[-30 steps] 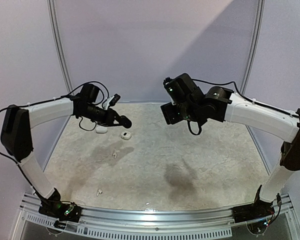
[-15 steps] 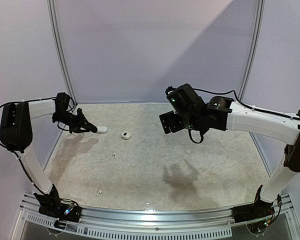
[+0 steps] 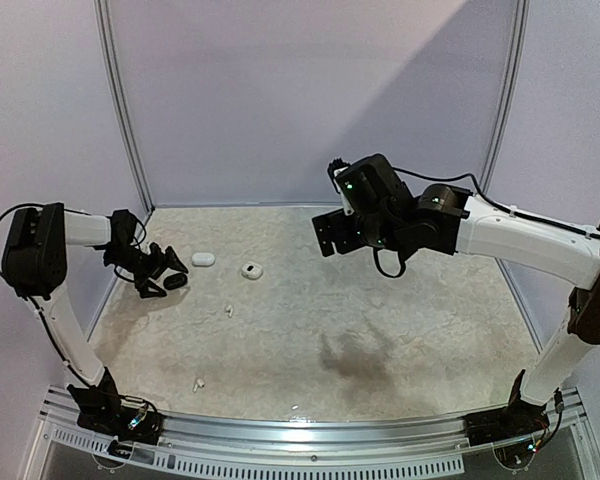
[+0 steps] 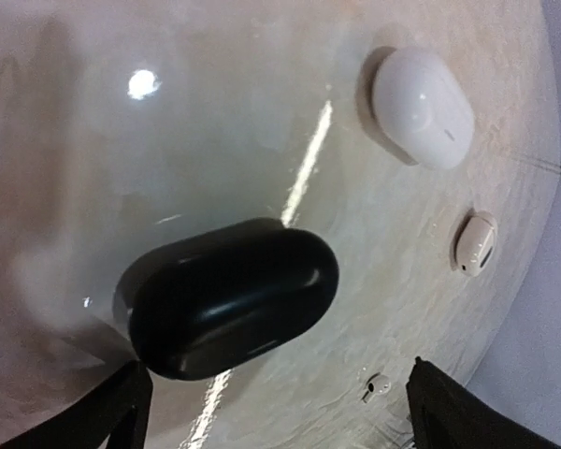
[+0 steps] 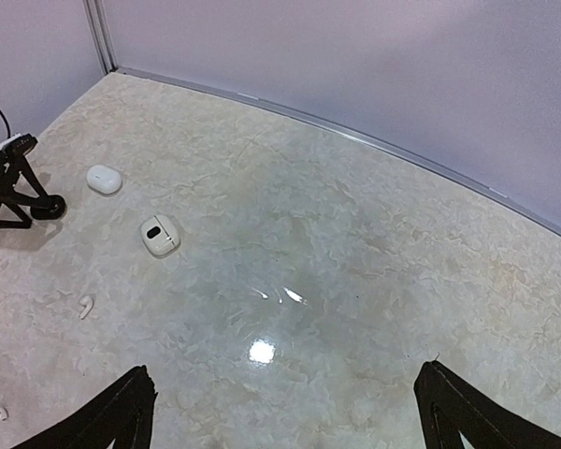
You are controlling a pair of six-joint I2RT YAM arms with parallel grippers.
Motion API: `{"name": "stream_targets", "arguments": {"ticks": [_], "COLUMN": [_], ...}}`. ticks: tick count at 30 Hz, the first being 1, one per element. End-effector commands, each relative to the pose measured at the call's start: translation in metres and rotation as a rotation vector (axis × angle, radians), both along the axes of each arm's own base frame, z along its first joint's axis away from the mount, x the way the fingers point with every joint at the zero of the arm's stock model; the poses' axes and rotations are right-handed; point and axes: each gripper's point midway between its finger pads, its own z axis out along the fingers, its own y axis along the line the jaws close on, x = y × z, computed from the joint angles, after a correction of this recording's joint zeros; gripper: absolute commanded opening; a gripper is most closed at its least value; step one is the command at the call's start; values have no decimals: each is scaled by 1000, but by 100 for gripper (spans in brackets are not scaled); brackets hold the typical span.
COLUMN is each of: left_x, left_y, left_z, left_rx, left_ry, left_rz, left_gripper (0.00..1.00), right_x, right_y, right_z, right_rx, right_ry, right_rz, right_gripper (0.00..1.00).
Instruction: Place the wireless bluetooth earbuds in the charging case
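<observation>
A black charging case [image 4: 226, 299] lies shut on the table, just ahead of my left gripper [image 4: 280, 426]. Its jaws stand wide apart and the case touches neither finger. From above, the left gripper [image 3: 158, 276] is low at the table's left edge beside the black case [image 3: 177, 282]. One white earbud [image 4: 376, 384] lies past it, also visible from above [image 3: 228, 311]. A second earbud [image 3: 197, 383] rests near the front. My right gripper [image 3: 330, 232] hangs high over the middle, open and empty [image 5: 285, 421].
A shut white case [image 3: 203, 259] and a small white case with a dark slot [image 3: 252, 270] lie right of the left gripper. Wall panels and a metal rail [image 5: 355, 136] bound the table at the back and left.
My left arm swung left and down to the table's left side and its jaws opened, leaving the black case on the surface. The right gripper opened wider and stayed in place.
</observation>
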Motion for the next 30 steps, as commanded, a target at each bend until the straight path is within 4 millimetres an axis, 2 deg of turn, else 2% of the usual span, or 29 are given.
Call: {"name": "stream_targets", "arguments": {"ticks": [1,4,5,7,9,11,13,14,15,16,18,19,20,22,26,29,30], "left_x": [-6,-18,-18,-8,8,28,17,-2,-22,-32,-28,-19,-7,19,71,104,105], "left_y": [29,73,76,66,39,-20,-74,-99,-114,-119,-118,-117,-119,-132,-172,-185,-185], "left_z": [18,57,73,102,123,131,128,122,116,106,86,76,73,68,74,71,62], "left_rx": [166,532,604,658,656,556,480,425,391,415,522,579,620,643,589,573,556], "left_ry": [24,74,69,-11,-144,-372,-531,-582,-609,-605,-537,-491,-465,-455,-516,-552,-527], "left_rz": [95,101,67,-29,-172,-461,-863,-1108,-1357,-1541,-1782,-1848,-1877,-1802,-1373,-1051,-985], "left_gripper": [99,99,99,99,99,99,99,99,99,99,99,99,99,99,99,99,99], "right_x": [0,0,0,1,2,3,3,2,1,1,0,-1,-1,-2,-5,-8,-9], "right_y": [5,5,5,5,4,3,2,2,1,-1,-4,-5,-6,-5,-7,-9,-10], "right_z": [5,8,8,10,8,9,9,9,9,9,8,8,8,7,1,-3,-3], "right_rx": [9,10,8,6,-6,-16,-24,-25,-28,-34,-44,-48,-49,-47,-54,-60,-62], "right_ry": [0,-5,-7,-15,-21,-27,-29,-28,-25,-21,-16,-17,-16,-9,12,28,31], "right_rz": [14,15,18,20,16,13,12,14,15,15,12,10,8,9,-1,-11,-12], "right_gripper": [99,99,99,99,99,99,99,99,99,99,99,99,99,99,99,99,99]}}
